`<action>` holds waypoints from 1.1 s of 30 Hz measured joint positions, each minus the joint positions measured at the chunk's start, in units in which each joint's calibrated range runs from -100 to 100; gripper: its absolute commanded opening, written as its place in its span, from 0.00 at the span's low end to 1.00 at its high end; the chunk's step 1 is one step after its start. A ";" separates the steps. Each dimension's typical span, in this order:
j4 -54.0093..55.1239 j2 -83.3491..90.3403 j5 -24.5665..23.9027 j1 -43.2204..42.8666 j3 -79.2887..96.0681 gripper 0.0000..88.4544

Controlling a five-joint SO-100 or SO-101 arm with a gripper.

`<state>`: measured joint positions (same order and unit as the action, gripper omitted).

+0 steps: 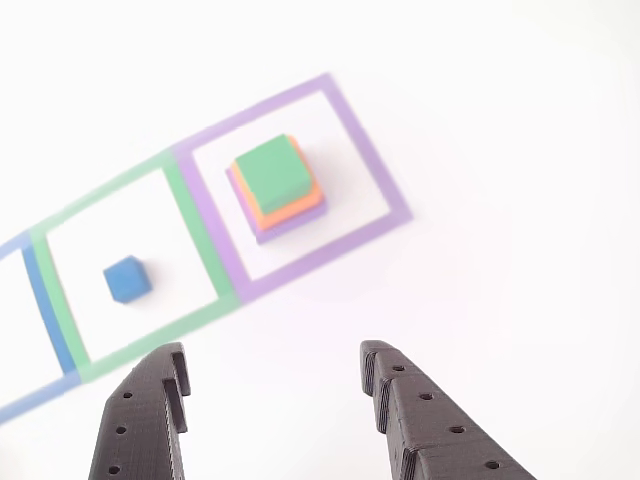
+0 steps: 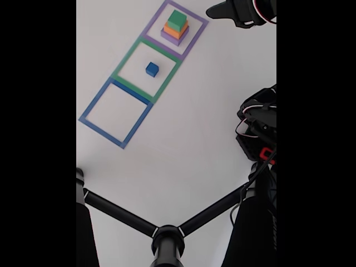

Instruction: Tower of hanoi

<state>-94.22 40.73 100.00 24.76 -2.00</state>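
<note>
Three matte square blocks sit stacked beyond the end effector (image 1: 272,372): the green block (image 1: 272,168) atop the orange block (image 1: 300,208) atop the purple block (image 1: 288,226), inside the purple outline (image 1: 375,170). The blue cube (image 1: 126,279) rests alone in the green outline (image 1: 190,225), ahead and to the left in the other view. The end effector's fingers are spread, holding nothing, above bare white table (image 1: 500,300). The blue outline (image 2: 115,114) lies farthest away.

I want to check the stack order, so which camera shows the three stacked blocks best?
The other view shows the stack best: close and large, with green block on orange block on purple block clearly layered. The fixed view shows the same stack small and far off, though its colours remain readable.
</note>
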 measured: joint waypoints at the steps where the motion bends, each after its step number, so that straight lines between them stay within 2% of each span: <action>1: 1.36 0.25 0.00 0.33 2.09 0.21; 12: 23.27 4.22 -0.59 3.36 27.85 0.34; 24: 64.37 4.98 -0.59 5.08 60.66 0.40; 33: 91.89 -2.03 -0.59 3.44 74.85 0.41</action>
<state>-2.33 38.71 99.41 28.20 72.85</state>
